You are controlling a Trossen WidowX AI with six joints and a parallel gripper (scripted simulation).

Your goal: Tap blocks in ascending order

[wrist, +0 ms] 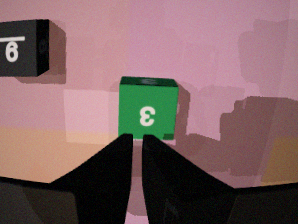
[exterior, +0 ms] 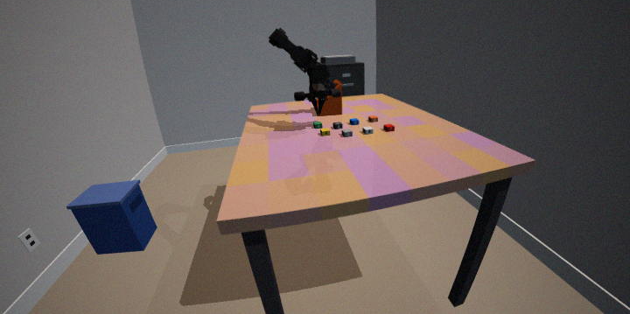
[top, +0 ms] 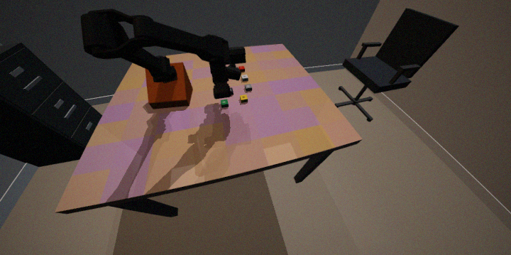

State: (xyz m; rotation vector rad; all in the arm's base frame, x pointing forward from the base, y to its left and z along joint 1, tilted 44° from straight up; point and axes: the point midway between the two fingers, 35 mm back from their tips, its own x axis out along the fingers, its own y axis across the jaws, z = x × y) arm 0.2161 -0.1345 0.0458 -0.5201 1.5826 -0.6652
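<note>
A green block (top: 224, 103) (exterior: 318, 124) (wrist: 148, 111) marked 3 sits on the surface (top: 286, 120) (exterior: 308, 166), its digit upside down in the wrist view. The jaws point down near it, their tips overlapping its lower edge in that view; whether they touch it, I cannot tell. They stand narrow, nearly together, with nothing between them.

A black block (exterior: 337, 125) (wrist: 18, 48) lies near the green one, with a 6 or 9 and a bar. Farther along its row are a blue block (exterior: 353, 122) and an orange block (exterior: 373, 118). The other row has yellow (top: 243, 99) (exterior: 325, 132), gray (top: 248, 87) (exterior: 346, 133), white (top: 244, 77) (exterior: 367, 129) and red (top: 241, 68) (exterior: 388, 127) blocks.

The surface is a patchwork of pink, purple and orange, crossed by shadows, on dark legs. A black arm (top: 172, 38) (exterior: 302, 56) reaches over it from an orange base (top: 167, 95) (exterior: 332, 106).

Around it is a dim room with gray and brown walls and a tan floor. A black office chair (top: 414, 41) stands on one side, a dark filing cabinet (top: 46, 109) (exterior: 359, 75) on another. The exterior view shows a blue bin (exterior: 116, 223) near a wall socket (exterior: 29, 240).
</note>
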